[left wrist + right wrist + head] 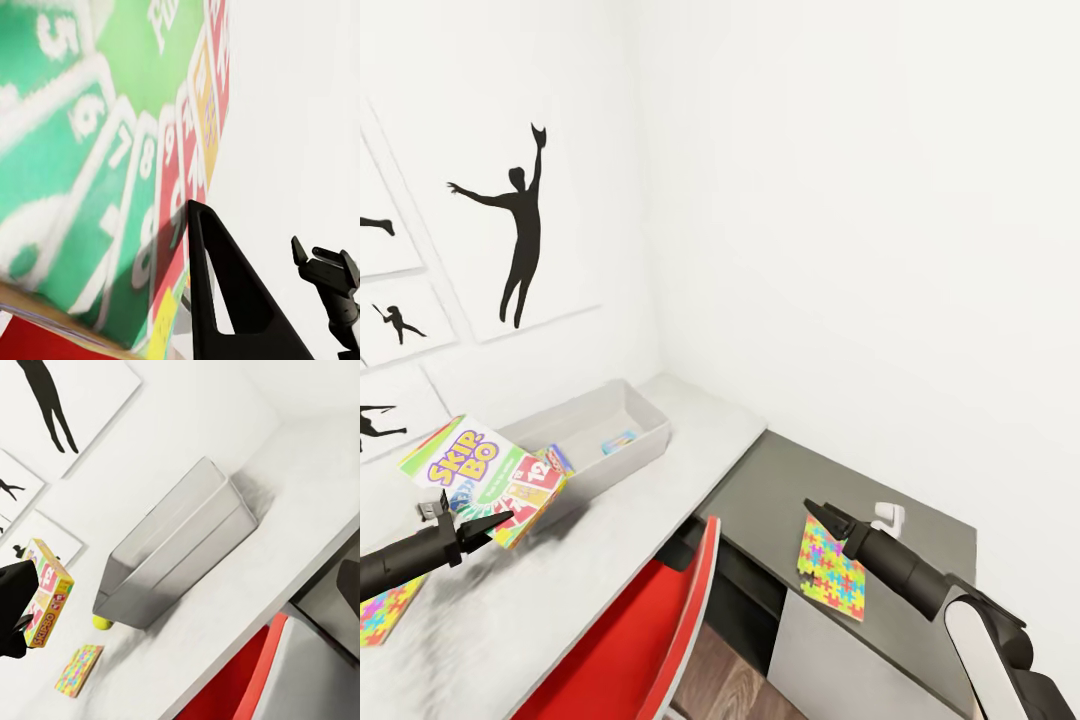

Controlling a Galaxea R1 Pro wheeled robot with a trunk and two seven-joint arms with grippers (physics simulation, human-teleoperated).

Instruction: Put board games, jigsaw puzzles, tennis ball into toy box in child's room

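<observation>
Left gripper (pixel 500 519), fingers clamped on the white-green board game (pixel 485 478), holds it raised just beside the toy box (pixel 645 437); next, carry over the rim and release. Right gripper (pixel 822 520), finger state indiscernible, hovers over a jigsaw puzzle (pixel 833 570), well apart from the box

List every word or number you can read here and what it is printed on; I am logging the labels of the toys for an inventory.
"SKIP-BO": on the lid of the white-green board game held by the left gripper.
"12": on a red card pictured on that lid.
"5", "6", "7", "8", "9": on the green and red cards pictured on it, in the left wrist view.
Small print under the logo: too blurred to read.
Small blue board game in the toy box: too small to read.
</observation>
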